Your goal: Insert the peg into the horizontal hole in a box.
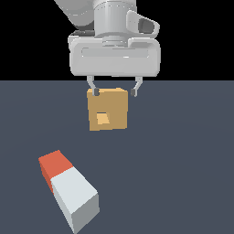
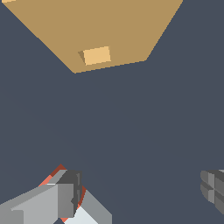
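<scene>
Nearest me, the peg (image 1: pixel 67 189) lies flat on the tabletop (image 1: pixel 183 183), toward the exterior view's left, red end pointing away, white end toward the cam. Nothing holds it.

Farther back is the box (image 1: pixel 108 109), hole (image 1: pixel 103 119) in its near face, well apart from the peg.

Claw (image 1: pixel 115 92) hangs up high near the box in the ext view, fingers spread wide, empty. In the wrist view one finger (image 2: pixel 65 194) overlaps the peg's red end, so I reckon I'm not far off over it, but can't tell height.

Step in hand, I'd say: reach for the peg, grasp not yet made. Next I need to drop down, square the fingers across the peg's width, prob. nearer the white end, then pinch. After that lift, aim the red end at the hole.
</scene>
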`<state>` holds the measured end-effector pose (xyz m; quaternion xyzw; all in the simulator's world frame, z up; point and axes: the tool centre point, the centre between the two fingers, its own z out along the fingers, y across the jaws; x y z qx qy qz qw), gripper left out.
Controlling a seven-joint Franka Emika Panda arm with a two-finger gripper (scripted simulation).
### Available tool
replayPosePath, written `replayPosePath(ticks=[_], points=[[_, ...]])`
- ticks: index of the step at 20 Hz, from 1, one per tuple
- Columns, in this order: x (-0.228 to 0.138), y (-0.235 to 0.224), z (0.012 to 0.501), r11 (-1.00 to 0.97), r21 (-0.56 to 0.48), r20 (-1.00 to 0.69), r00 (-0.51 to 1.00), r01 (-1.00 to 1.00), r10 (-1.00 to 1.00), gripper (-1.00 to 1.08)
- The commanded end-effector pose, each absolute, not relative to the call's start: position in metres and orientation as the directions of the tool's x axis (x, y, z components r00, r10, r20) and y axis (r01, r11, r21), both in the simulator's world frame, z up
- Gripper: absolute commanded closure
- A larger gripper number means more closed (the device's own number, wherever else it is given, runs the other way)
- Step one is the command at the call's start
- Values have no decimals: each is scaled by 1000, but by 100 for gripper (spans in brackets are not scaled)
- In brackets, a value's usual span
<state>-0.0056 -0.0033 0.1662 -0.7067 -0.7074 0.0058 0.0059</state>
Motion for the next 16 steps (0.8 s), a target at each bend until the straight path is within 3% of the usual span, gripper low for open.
replayPosePath(ticks=[1, 16], points=[[-6, -3, 166, 1, -17, 0, -1, 1000, 1000, -92], [-23, -24, 152, 120, -14, 1, -120, 993, 993, -92]])
